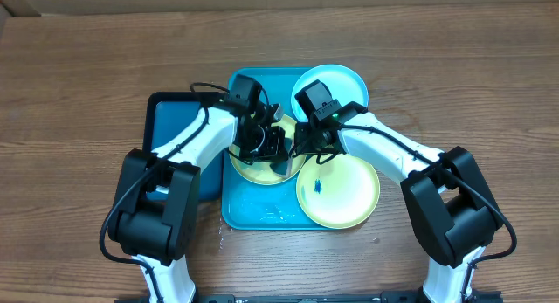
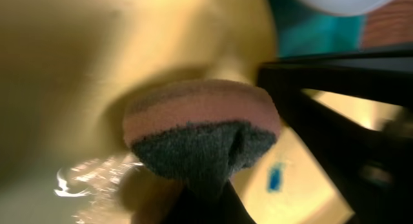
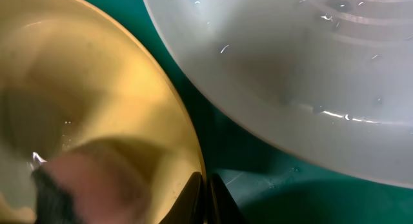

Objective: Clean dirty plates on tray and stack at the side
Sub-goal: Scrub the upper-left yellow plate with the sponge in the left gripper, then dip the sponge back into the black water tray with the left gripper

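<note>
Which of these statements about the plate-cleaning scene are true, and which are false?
1. The left gripper holds a sponge. True.
2. The light blue plate lies at the end of the turquoise tray nearest the robot. False: it lies at the far end.
3. Plates are stacked on the dark blue tray. False: all three plates are on the turquoise tray.
4. A blue smear shows on the yellow-green plate by the right arm. True.
5. The right gripper hangs open over bare table. False: it is shut on the rim of the other yellow-green plate.
</note>
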